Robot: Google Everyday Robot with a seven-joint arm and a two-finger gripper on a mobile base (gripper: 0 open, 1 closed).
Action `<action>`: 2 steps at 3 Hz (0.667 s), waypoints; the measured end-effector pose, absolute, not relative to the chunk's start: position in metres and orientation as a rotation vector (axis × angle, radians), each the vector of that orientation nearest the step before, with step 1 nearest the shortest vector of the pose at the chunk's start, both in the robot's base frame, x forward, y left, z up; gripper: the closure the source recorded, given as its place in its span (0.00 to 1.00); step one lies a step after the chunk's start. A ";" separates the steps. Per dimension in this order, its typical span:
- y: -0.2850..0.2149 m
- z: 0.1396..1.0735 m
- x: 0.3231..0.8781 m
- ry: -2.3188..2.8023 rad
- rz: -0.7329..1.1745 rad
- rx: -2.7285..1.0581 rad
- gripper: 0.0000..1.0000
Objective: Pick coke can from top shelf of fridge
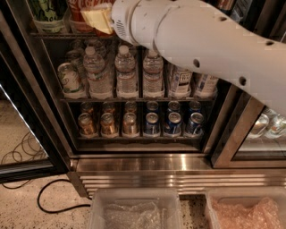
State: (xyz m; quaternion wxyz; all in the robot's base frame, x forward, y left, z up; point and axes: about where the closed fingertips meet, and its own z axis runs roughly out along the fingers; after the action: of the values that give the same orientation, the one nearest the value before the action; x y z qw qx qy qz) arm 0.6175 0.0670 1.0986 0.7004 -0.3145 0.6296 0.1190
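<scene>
The coke can (pixel 80 10), red with white script, stands on the top shelf (pixel 58 35) of the fridge (pixel 134 163), at the top edge of the view; only its lower part shows. My gripper (pixel 97 19), pale yellow at the end of the white arm (pixel 201 44), is right against the can's right side and covers part of it. A green-and-white can (pixel 47 11) stands to the left of the coke can.
Water bottles (pixel 125 74) and cans fill the middle rack. Gold-brown cans (pixel 107 124) and blue cans (pixel 173 124) fill the lower rack. The open door frame (pixel 27 112) stands at left. Two plastic bins (pixel 134 210) sit at the bottom, and a black cable (pixel 53 201) lies on the floor.
</scene>
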 end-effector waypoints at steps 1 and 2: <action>0.065 1.094 0.606 1.424 0.278 -0.702 1.00; 0.066 1.090 0.598 1.441 0.294 -0.704 1.00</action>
State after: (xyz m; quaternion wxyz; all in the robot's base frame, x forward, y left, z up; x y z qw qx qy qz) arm 0.5981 0.0656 1.0905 0.6859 -0.3143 0.6432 0.1312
